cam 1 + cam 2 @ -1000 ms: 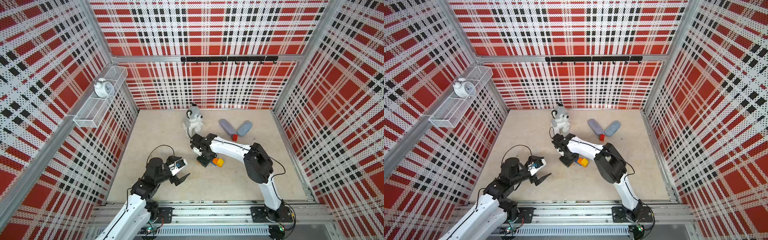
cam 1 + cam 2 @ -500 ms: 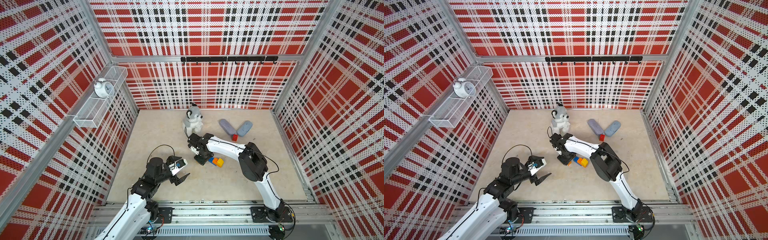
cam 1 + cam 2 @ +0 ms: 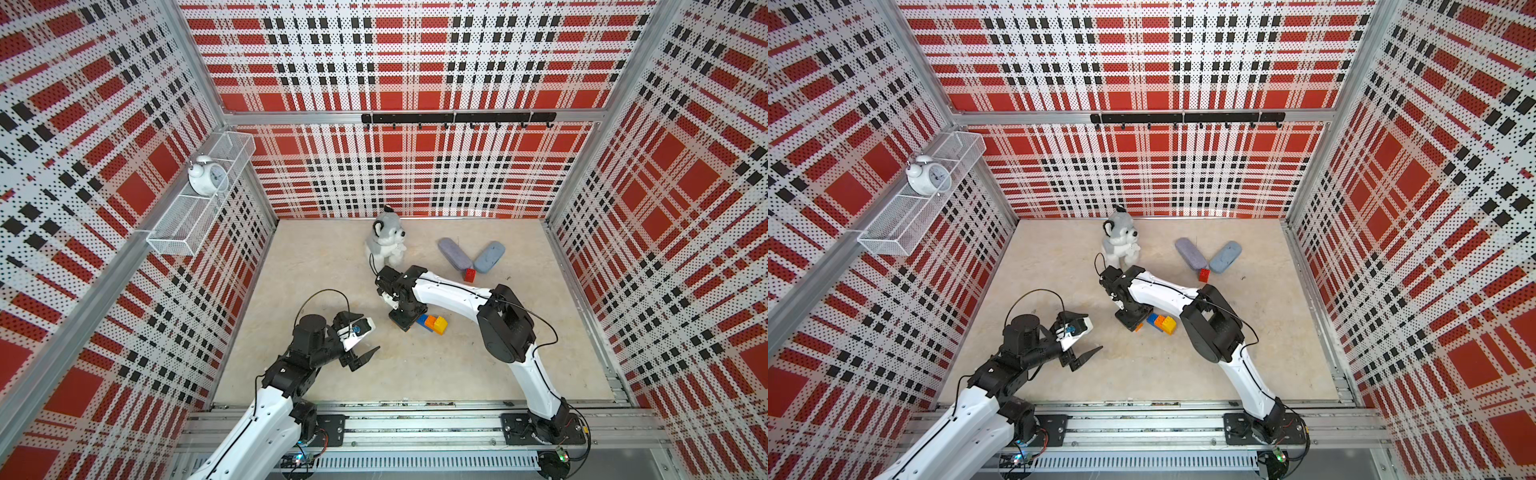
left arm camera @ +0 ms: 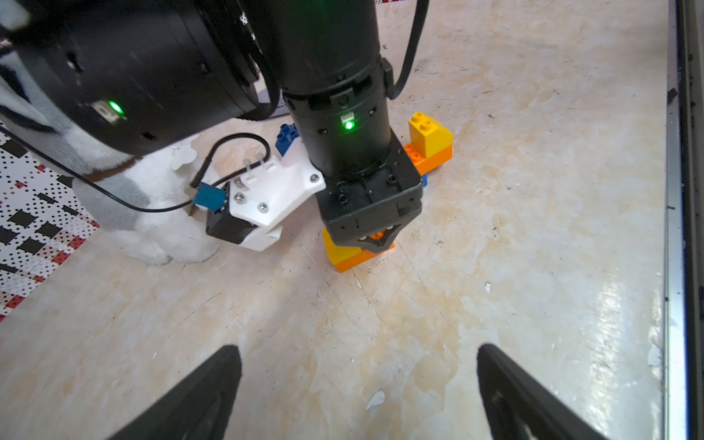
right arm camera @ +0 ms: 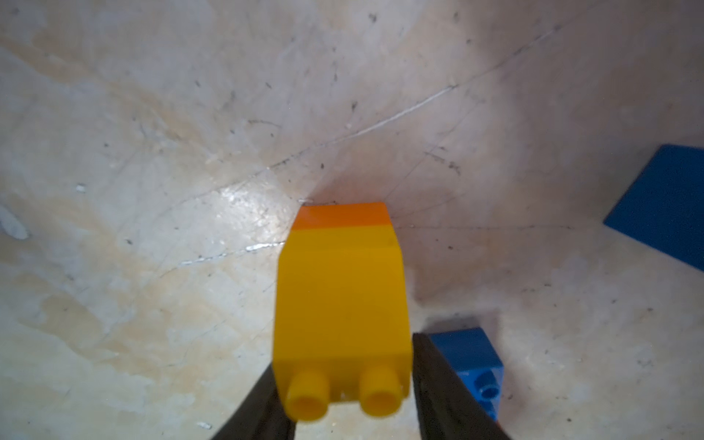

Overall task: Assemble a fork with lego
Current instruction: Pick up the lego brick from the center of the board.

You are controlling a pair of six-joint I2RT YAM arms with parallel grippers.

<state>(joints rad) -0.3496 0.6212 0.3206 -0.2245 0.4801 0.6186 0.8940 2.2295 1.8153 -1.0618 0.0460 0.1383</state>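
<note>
**Inspector:** Claws?

**Assistant:** The left claw (image 4: 358,348) is spread, above the bench (image 3: 457,374) near its front edge. The right claw (image 4: 375,242) is part open around a yellow brick (image 5: 343,297) on the fork (image 3: 432,323).

**Inspector:** Fork's place?

**Assistant:** Mid-bench. The red brick (image 3: 470,274) lies apart, nearer the far edge.

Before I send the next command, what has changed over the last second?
The right arm's elbow swung slightly toward the left gripper, and the right gripper edged the same way, uncovering the blue brick of the fork. Its jaws are part open around a yellow brick; no grab or release is visible. The fork, the loose red brick and the open left gripper stayed put.
</note>
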